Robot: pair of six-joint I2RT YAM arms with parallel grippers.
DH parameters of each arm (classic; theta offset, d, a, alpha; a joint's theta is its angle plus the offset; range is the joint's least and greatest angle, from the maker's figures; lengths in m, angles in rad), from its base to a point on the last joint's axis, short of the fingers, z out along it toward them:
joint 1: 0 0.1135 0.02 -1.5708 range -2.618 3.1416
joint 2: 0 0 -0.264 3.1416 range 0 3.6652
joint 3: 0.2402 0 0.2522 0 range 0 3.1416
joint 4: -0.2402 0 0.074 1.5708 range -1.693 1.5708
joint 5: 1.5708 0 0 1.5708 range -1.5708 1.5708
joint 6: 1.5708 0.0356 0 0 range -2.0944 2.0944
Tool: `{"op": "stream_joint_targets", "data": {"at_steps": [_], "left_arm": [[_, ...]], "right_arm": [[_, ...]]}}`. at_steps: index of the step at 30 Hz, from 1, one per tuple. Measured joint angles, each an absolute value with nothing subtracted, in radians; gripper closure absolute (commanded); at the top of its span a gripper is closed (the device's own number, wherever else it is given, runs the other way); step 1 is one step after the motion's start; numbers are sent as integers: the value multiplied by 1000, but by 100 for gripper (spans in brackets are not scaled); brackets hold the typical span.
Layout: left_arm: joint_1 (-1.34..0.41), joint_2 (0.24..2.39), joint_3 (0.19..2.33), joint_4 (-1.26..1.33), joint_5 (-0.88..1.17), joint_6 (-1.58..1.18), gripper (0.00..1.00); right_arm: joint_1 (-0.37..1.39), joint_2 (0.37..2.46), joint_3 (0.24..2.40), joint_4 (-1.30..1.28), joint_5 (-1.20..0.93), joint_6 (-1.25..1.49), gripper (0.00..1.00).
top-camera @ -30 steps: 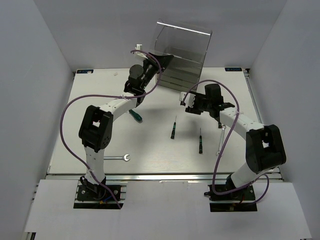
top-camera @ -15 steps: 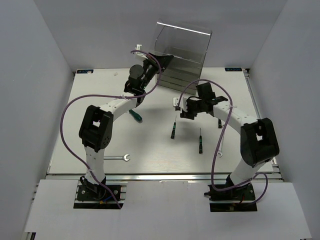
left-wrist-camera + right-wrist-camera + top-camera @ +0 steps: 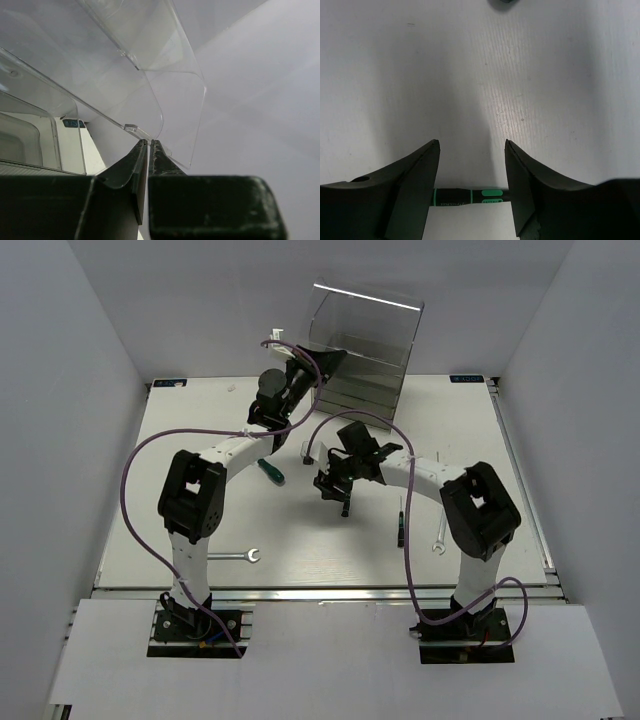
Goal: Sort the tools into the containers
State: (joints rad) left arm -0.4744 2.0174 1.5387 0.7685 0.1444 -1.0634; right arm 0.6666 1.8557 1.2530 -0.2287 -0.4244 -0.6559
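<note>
Screwdriver (image 3: 470, 196) crosswise under the gap of the spread-apart right claw (image 3: 471, 143); left claw (image 3: 149, 142) tight on clear drawer (image 3: 167, 90) edge.

White table (image 3: 300, 535) fills mid frame in top view, matte, faint fine grain close up. Plain pale grey walls (image 3: 80, 330) left, right & back. Metal rail (image 3: 320, 592) runs along table's near edge; another rail (image 3: 519, 465) down its right side. Small blue labels at back corners: upper left (image 3: 168, 383), upper right (image 3: 465, 378). White panel (image 3: 330, 660) across bottom of frame.
</note>
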Motion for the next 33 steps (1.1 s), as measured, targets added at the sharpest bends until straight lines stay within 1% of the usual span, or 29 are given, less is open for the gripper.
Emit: {"op": "stream_joint_targets", "data": {"at_steps": [4, 10, 13, 17, 22, 25, 33], "left_arm": [[-474, 2020, 1547, 768, 147, -1065, 100], [-473, 2021, 1555, 769, 150, -1066, 100], [-473, 2021, 1555, 768, 151, -1067, 100], [-473, 2021, 1555, 767, 152, -1070, 100], [-473, 2021, 1557, 762, 152, -1071, 100], [-473, 2022, 1565, 757, 152, -1071, 100], [-473, 2022, 1599, 745, 150, -1071, 100]], "right_arm": [[670, 1875, 1282, -228, -409, -583, 38], [671, 1875, 1293, -204, -397, -549, 35], [674, 1875, 1294, -199, -401, -528, 29], [704, 1891, 1314, -166, -376, -471, 28], [767, 1990, 1415, -129, -319, -363, 28], [791, 2034, 1438, -101, -301, -310, 28], [799, 2139, 1515, -66, -241, -216, 28]]}}
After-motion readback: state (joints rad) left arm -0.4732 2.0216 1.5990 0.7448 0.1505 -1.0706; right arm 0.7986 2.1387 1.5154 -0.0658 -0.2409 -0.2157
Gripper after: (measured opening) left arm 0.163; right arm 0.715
